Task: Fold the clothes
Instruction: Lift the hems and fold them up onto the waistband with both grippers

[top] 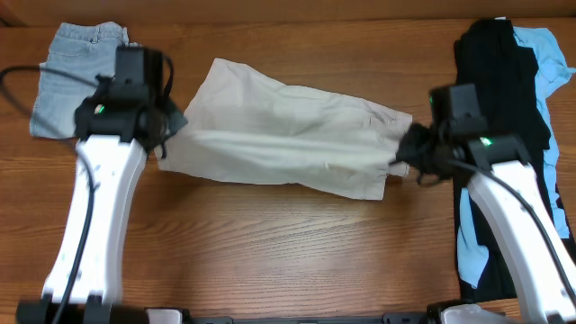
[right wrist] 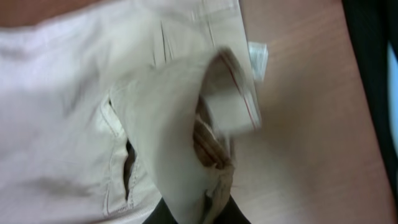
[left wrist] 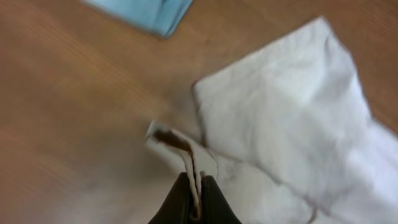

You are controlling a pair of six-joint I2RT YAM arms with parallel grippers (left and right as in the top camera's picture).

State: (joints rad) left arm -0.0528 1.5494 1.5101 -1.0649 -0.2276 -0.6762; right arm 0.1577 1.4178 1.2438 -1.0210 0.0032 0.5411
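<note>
Brown wood desk (top: 270,261), both arms rooted at the near edge.

Left gripper (top: 167,135): fingers together, clamped on the left end of the shorts (top: 288,139). Its wrist view shows a thin fabric edge pinched between the tips.

Right gripper (top: 407,155): also closed, clamped on the right end of the shorts, at the waistband. Its wrist view shows folded-over cloth rising from between the tips, a pocket slit to the left of it and a small white label (right wrist: 258,59) beyond.

Shorts lie lengthwise across mid-desk, between the two grippers. The near edge is gathered into a long ridge running end to end; the far part lies flat on the wood. Whether the gripped ends are fully off the desk is hard to tell, as both wrist views are blurred.

Farther back, left: denim shorts (top: 76,76), flat, apart from the shorts.

Far right: black garment (top: 499,81) lying over a blue garment (top: 551,63), near the right arm, not touching the shorts.
</note>
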